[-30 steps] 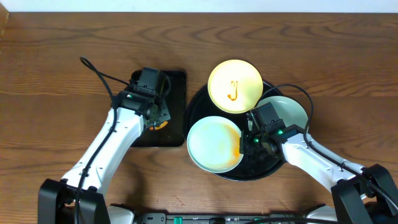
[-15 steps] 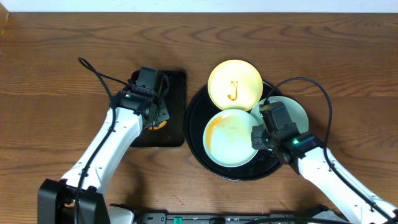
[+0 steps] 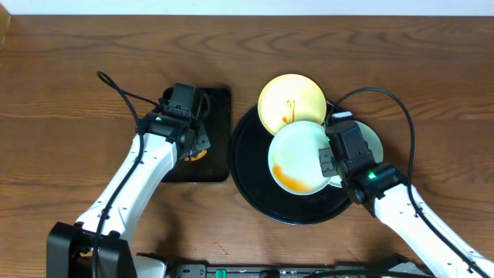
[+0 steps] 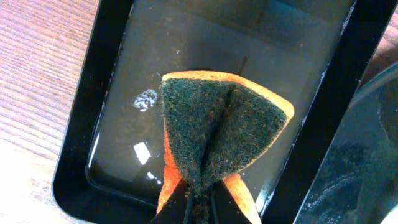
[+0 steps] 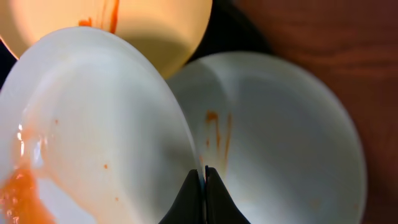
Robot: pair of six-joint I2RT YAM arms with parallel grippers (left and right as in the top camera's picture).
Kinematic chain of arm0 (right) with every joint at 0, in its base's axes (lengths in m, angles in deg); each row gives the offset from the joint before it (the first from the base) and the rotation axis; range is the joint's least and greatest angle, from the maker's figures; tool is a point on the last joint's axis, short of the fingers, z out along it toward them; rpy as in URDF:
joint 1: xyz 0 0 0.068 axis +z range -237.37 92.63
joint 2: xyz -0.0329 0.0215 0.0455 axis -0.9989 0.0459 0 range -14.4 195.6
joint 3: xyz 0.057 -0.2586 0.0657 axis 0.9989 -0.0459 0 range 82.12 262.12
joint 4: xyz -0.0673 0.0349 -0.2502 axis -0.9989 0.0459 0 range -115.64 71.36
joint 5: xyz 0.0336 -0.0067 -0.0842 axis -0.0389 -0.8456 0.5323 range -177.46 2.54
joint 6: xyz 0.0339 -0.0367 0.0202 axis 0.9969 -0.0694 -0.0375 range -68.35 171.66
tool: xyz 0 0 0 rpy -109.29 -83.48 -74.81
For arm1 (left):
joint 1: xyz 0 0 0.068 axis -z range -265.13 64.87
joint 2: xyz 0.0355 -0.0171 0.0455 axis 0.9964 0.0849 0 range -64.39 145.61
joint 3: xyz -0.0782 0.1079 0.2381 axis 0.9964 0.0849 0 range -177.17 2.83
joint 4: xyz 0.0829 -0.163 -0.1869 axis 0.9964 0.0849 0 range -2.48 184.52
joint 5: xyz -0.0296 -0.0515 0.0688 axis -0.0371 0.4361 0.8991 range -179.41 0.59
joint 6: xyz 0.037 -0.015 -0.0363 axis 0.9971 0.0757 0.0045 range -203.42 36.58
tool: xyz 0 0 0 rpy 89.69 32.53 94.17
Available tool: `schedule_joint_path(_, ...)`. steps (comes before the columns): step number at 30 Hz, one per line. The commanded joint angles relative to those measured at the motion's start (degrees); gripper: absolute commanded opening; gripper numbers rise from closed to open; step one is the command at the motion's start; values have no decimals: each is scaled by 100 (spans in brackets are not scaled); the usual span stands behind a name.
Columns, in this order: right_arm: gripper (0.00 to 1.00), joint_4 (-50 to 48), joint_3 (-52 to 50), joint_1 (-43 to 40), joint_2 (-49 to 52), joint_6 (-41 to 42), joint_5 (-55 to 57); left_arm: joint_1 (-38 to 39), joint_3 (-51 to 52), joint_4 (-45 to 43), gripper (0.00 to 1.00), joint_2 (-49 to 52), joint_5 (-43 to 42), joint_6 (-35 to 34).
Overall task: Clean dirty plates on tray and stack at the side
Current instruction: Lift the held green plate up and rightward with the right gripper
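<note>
Overhead: The round tray point(image 3: 245, 166) sits centre-right on the wood table point(image 3: 77, 62). The yellow plate point(image 3: 289, 99) lies at the tray's upper edge, overhanging the rim, and has an orange squiggle near its middle. The held plate point(image 3: 301, 154), blue-green, is over the tray's middle. It overlaps the yellow plate's lower edge and the left edge of the right plate point(image 3: 372, 137). Orange sauce point(image 3: 289, 181) is pooled at its lower left. The right gripper point(image 3: 326, 162) is clamped on the held plate's right rim. I cannot tell whether the plate touches the tray. The left gripper point(image 3: 194, 148) is over the small tray point(image 3: 218, 116), left of the round tray, and pinches the sponge point(image 3: 199, 154).

Left wrist: The left gripper point(image 4: 200, 200) is at bottom centre, jaws closed on the sponge point(image 4: 217, 124), which is folded. The sponge's dark green scour face is up, with orange foam at the edges. Below it is the small tray point(image 4: 87, 124), with a wet film and bubbles on its floor. The round tray's rim point(image 4: 373, 106) shows at the right edge.

Right wrist: The right gripper point(image 5: 204, 180) is at bottom centre, fingers shut on the rim of the held plate point(image 5: 93, 118). That plate fills the left of the frame, with sauce point(image 5: 18, 193) at lower left and small specks. The yellow plate point(image 5: 137, 25) is at the top, partly covered. The right plate point(image 5: 286, 143) is behind the held rim and has faint orange streaks.
</note>
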Motion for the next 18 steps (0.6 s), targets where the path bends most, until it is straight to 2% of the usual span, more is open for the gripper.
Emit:
schedule_joint_path(1,1,-2,286,48,-79,-343,203,-24,55,15,8,-9,92,79)
schedule_joint_path(11,1,59,592,87,-133,-1294,210,-24,55,15,8,-9,92,76)
schedule_joint_path(18,1,59,835,498,-304,-2081,260,-24,55,9,8,-9,92,76)
